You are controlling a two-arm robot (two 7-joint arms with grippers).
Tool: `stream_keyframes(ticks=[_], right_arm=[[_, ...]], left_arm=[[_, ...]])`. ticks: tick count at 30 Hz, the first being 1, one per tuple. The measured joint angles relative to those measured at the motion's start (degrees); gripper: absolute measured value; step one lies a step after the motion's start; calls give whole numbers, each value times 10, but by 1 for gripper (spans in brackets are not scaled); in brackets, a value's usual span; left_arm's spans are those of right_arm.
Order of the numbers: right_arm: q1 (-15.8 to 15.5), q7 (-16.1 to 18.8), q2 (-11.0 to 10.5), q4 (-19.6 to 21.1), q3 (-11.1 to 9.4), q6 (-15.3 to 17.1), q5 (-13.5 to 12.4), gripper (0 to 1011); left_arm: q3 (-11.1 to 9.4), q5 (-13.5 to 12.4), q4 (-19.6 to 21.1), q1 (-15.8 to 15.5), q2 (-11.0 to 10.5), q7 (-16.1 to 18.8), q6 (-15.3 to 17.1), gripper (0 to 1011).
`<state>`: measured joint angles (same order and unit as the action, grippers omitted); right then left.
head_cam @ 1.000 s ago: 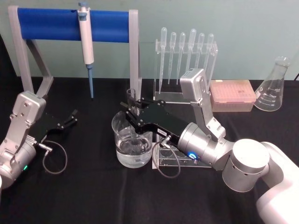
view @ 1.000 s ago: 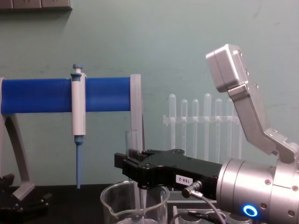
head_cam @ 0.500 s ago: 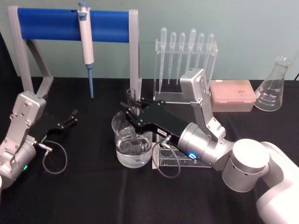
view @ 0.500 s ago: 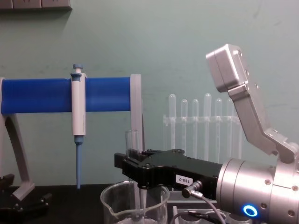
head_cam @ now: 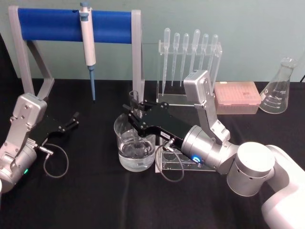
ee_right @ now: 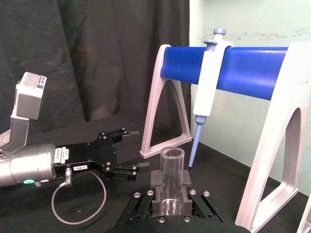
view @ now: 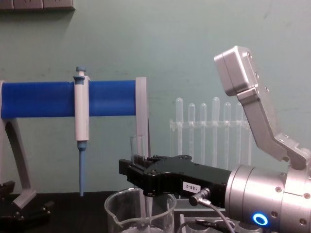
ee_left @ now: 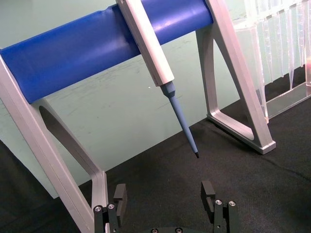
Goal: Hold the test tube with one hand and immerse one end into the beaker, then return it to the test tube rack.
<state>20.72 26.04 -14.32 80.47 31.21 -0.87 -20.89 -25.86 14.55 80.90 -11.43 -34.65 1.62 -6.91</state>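
Your right gripper [head_cam: 135, 110] is pinching the test tube [view: 136, 145] just below its open rim, with the jaws pressed against the glass on both sides, as the right wrist view shows. The tube stands upright over the beaker [head_cam: 120, 138], and its lower part is down inside the glass walls. I cannot tell whether the round end reaches the water, because the gripper covers it from above.

To do the dip well, go straight down and hold the tube vertical, clear of the beaker's wall and spout. Stop once the end is wet, before the gripper meets the rim.

The right arm reaches forward and to the left across the clear rack [head_cam: 174, 164], with the wrist low and level and the forearm folded up behind it. Your left gripper [ee_left: 164, 194] rests spread and empty, low over the tabletop [head_cam: 95, 200], well apart to the left.
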Motion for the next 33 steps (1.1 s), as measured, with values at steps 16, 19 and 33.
stream_keyframes(ticks=[16,19,33], right_arm=[[0,0,0,0,0,0,0,230],[0,0,0,0,0,0,0,229],[0,0,0,0,0,0,0,230]], left_arm=[[0,0,0,0,0,0,0,1000],[0,0,0,0,0,0,0,1000],[0,0,0,0,0,0,0,1000]])
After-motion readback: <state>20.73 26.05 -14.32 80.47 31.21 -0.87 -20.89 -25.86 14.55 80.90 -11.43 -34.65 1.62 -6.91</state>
